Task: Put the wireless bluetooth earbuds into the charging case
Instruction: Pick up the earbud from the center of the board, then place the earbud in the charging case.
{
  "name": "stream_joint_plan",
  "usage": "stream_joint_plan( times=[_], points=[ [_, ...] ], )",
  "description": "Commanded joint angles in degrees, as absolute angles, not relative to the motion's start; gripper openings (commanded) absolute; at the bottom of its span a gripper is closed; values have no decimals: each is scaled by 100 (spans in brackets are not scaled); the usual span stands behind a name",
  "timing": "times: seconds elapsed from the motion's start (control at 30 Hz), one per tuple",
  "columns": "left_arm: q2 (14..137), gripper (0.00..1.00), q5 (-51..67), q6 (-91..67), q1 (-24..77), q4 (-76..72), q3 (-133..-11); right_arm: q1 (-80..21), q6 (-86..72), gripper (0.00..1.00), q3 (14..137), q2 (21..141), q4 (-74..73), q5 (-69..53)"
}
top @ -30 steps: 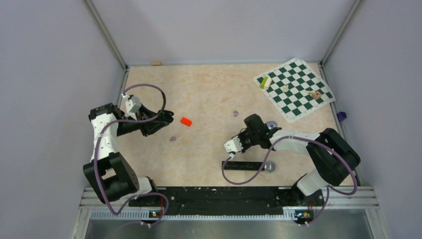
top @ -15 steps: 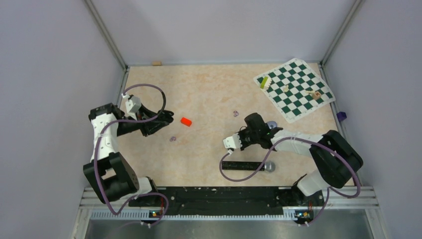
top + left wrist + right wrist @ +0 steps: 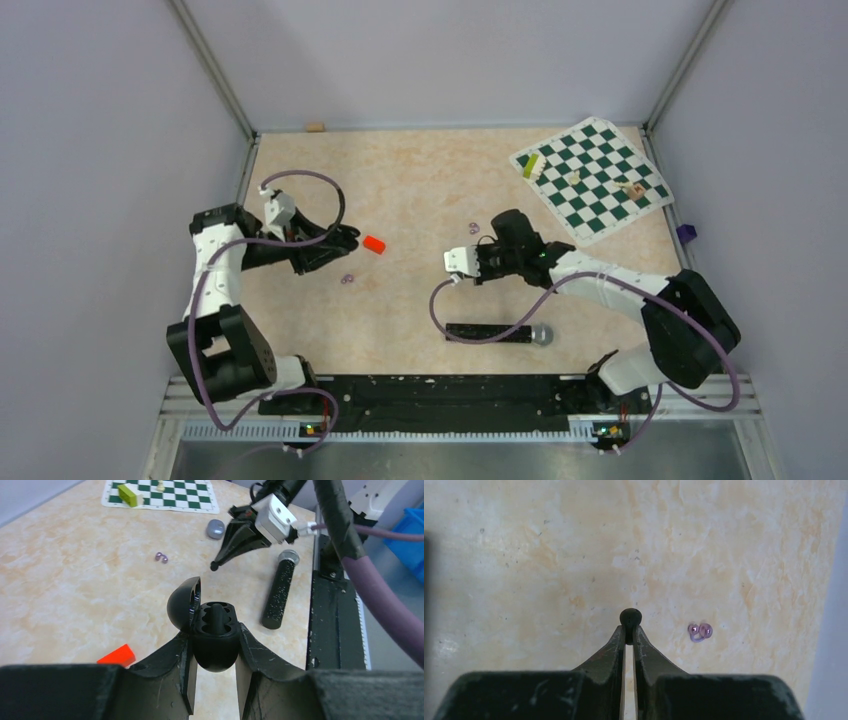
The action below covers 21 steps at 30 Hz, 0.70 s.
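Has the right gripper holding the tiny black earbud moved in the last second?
Yes. Seen from above, the right gripper has gone away from the long black microphone, up the picture.

Left arm [image 3: 213, 262] and right arm [image 3: 600, 285] reach inward, left fingers [image 3: 172, 672] clamped, right fingers [image 3: 610, 657] pinched.

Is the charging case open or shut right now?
Open. The charging case has its lid hinged back, sockets exposed, in the left wrist view.

Right of the red block [image 3: 374, 243], the worktop [image 3: 420, 180] is bare up to the right claw [image 3: 629, 629]. Purple rings [image 3: 473, 229] lie further right. Another ring [image 3: 347, 278] lies near the block. The mic [image 3: 498, 333] lies well apart from it.
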<state>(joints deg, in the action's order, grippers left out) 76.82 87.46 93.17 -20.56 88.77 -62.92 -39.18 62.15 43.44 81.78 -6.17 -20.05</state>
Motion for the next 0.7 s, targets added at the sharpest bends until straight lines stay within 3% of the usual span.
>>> stream_joint_plan(
  times=[0.0,0.4,0.67],
  points=[
    [7867,0,8565,9466,-1465,9097,-6659,-3744,5425,4,5076,7844,-1154,-2714],
    [9121,0,7482,8539,51,8817,-8296,-3275,4396,4,6409,7266,-1966,-3796],
    [8594,0,5674,4427,1360,4634,-7653,-3226,3890,4,6713,6922,-1928,-3983]
  ],
)
